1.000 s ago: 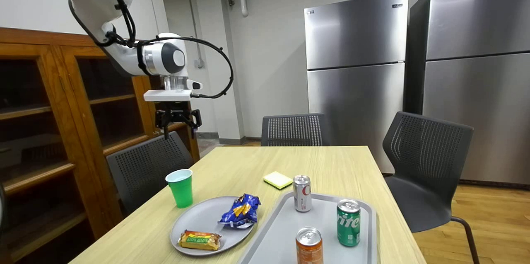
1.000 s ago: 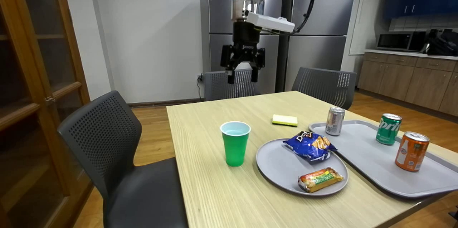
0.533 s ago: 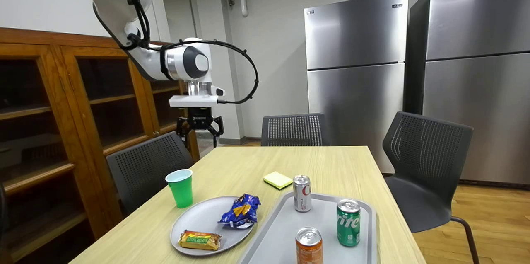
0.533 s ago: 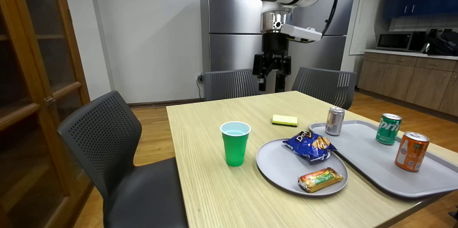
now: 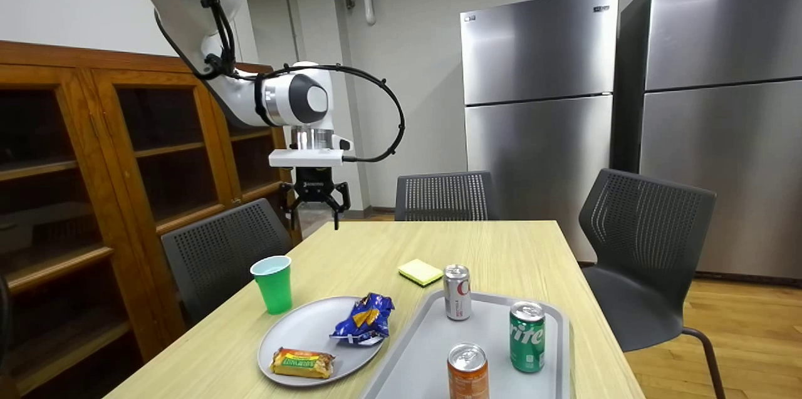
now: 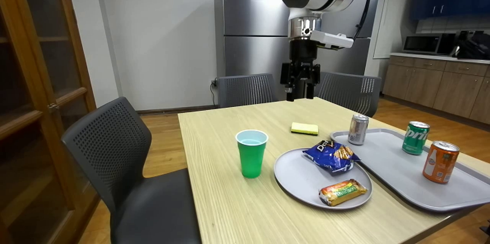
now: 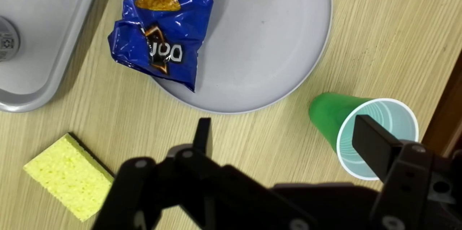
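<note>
My gripper hangs open above the table, its fingers wide apart with nothing between them. In the wrist view one of the fingers overlaps the mouth of a green cup, though the exterior views show the cup standing well below and apart. A yellow sponge lies on the table, partly behind the other finger in that view. Beyond the fingers is a grey plate bearing a blue chip bag and a wrapped bar, which the wrist view shows only at its edge.
A grey tray beside the plate carries a silver can, a green can and an orange can. Dark chairs stand around the table. A wooden glass-door cabinet and steel refrigerators are behind.
The arm has swung rightward and come somewhat lower in both exterior views, and the gripper has turned a little. Its fingers have stayed open. The things on the table have not moved.
</note>
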You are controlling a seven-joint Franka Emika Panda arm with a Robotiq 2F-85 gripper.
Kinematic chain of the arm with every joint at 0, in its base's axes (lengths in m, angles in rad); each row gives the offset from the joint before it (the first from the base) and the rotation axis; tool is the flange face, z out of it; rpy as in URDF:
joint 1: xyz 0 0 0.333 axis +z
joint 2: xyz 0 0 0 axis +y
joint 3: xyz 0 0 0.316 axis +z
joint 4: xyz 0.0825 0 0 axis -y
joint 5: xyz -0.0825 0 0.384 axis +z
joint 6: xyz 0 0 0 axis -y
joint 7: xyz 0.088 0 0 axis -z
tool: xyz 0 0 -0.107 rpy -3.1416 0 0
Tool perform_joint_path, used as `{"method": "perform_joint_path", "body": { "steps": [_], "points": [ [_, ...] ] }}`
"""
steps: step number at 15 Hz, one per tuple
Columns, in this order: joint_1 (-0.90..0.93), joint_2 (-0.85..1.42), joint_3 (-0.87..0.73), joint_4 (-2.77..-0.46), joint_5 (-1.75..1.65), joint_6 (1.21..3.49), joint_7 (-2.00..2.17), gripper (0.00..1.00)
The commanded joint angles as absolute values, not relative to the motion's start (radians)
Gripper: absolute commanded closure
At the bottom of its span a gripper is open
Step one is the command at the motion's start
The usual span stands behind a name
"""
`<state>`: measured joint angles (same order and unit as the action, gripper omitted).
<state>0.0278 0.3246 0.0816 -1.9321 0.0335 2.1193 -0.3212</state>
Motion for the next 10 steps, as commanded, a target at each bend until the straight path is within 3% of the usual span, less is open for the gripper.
{"method": "perform_joint_path", "body": {
  "steps": [1, 10],
  "points": [
    [0.024, 0.325, 0.086, -1.93, 0.032, 2.117, -0.32, 0.0],
    [0.02, 0.329, 0.084, -2.01, 0.025, 2.258, -0.329, 0.0]
  ]
}}
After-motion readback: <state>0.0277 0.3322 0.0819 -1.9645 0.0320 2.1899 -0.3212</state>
